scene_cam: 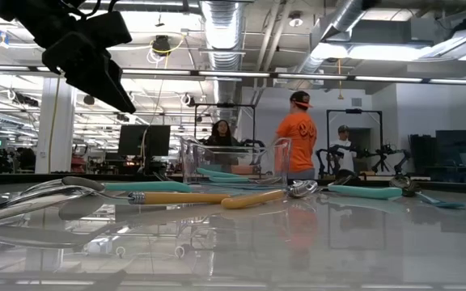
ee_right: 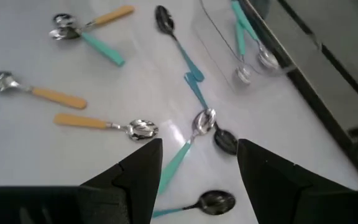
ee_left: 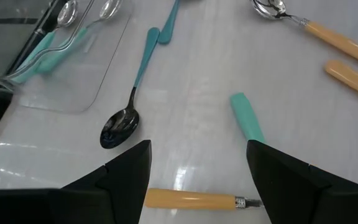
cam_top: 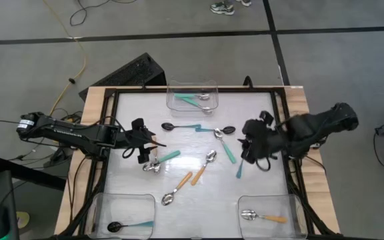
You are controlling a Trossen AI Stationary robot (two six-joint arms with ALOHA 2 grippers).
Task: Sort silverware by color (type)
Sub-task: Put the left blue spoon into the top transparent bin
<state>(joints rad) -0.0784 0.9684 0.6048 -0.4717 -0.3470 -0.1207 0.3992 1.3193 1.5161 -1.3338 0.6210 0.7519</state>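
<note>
Sorting is proceeding mid-task: left gripper (ee_left: 194,168), jaws spread and empty, is hovering over an orange-handled spoon (ee_left: 194,200), likely needing descent and closure; right gripper (ee_right: 197,168) is moving, jaws spread.

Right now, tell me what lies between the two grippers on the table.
In the high view, between the left gripper and right gripper lie a teal-handled spoon, two orange-handled spoons, and a silver teal-handled spoon.
</note>
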